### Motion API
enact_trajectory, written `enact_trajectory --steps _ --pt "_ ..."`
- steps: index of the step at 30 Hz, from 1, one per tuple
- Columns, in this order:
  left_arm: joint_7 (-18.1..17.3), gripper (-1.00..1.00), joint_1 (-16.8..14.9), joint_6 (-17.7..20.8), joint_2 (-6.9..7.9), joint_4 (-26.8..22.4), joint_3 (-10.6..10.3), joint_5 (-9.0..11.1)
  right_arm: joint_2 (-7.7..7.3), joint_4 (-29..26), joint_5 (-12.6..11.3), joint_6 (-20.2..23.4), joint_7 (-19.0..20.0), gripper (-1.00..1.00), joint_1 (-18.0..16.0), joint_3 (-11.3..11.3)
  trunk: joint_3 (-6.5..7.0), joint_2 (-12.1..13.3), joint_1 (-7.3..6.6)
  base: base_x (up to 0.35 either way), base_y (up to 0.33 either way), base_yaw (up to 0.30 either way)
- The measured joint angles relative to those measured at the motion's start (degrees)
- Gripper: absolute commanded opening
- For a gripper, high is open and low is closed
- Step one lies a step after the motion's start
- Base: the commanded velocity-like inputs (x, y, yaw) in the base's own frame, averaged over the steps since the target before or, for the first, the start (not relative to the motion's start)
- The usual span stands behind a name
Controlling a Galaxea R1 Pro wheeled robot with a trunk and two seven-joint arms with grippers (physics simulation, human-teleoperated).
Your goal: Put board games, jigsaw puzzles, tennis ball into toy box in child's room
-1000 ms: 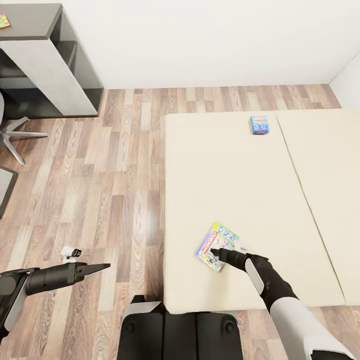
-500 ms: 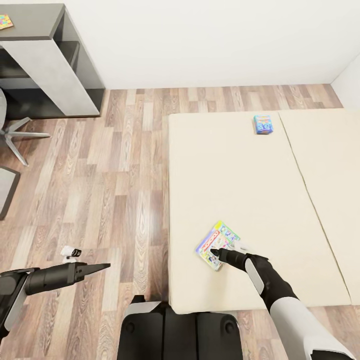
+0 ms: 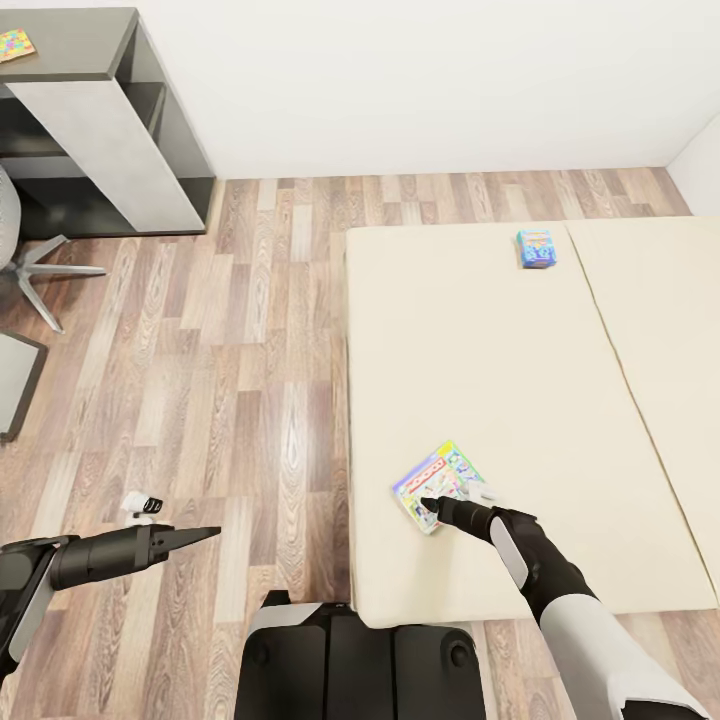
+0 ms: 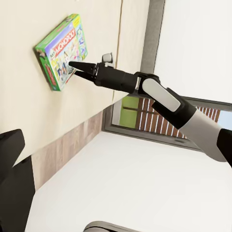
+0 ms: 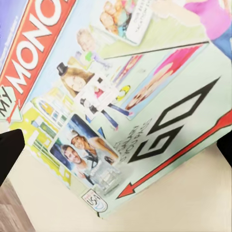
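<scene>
step: picking up the monopoly box, which lies flat near the bed's front left corner
right gripper: tips over the box's near edge; in the right wrist view the fingers sit wide apart at either side of the lid, so it is spread and holds nothing
doing it well: i judge a flat box needs the jaws across a short edge, low enough to catch the side wall
left gripper: idle over the wood floor, tips spread wide apart
second game: small blue box at the bed's far end, well apart
around: dark desk far left with a colourful puzzle on it; office chair legs beside it; nothing blocks the reach
</scene>
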Motion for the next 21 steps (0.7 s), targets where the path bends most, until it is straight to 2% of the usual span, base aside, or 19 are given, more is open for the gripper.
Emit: enact_trajectory --steps 21 --pt "0.00 1.00 -0.01 0.00 0.00 0.02 -0.01 0.01 0.00 -0.01 -0.02 0.07 0.00 1.00 0.00 -0.01 0.00 0.00 0.00 0.000 0.017 0.000"
